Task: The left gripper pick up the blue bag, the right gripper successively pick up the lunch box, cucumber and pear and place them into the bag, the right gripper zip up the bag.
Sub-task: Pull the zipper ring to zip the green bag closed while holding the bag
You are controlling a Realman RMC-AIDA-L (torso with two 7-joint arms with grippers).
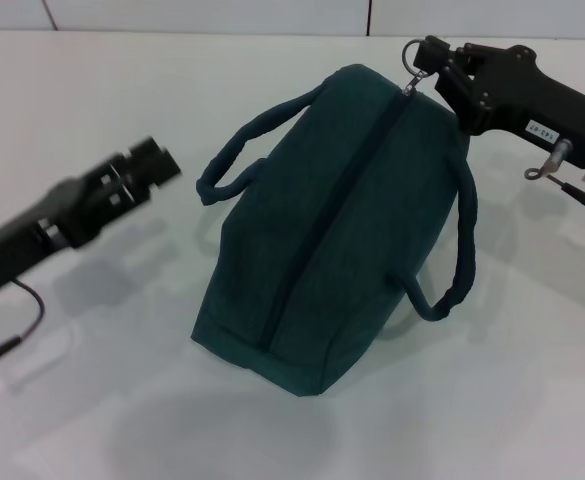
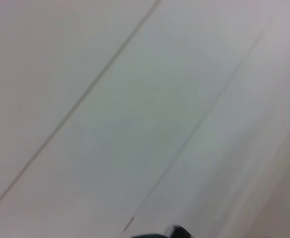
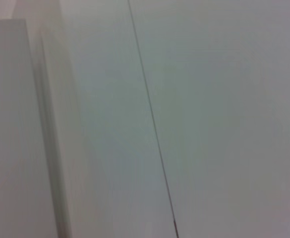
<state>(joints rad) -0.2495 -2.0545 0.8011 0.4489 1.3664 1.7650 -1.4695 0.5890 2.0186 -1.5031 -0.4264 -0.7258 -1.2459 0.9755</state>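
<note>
The blue bag (image 1: 342,220) lies on the white table (image 1: 92,380) in the head view. Its zipper (image 1: 347,190) runs closed along the top, and its two loop handles hang to either side. My right gripper (image 1: 427,55) is at the bag's far end, shut on the metal ring pull (image 1: 412,52). My left gripper (image 1: 152,165) hangs above the table to the left of the bag, apart from it. The lunch box, cucumber and pear are out of view. The wrist views show only pale surfaces.
A wall with a seam stands behind the table's far edge (image 1: 172,32). Cables hang from both arms, on the left (image 1: 27,320) and on the right (image 1: 572,185).
</note>
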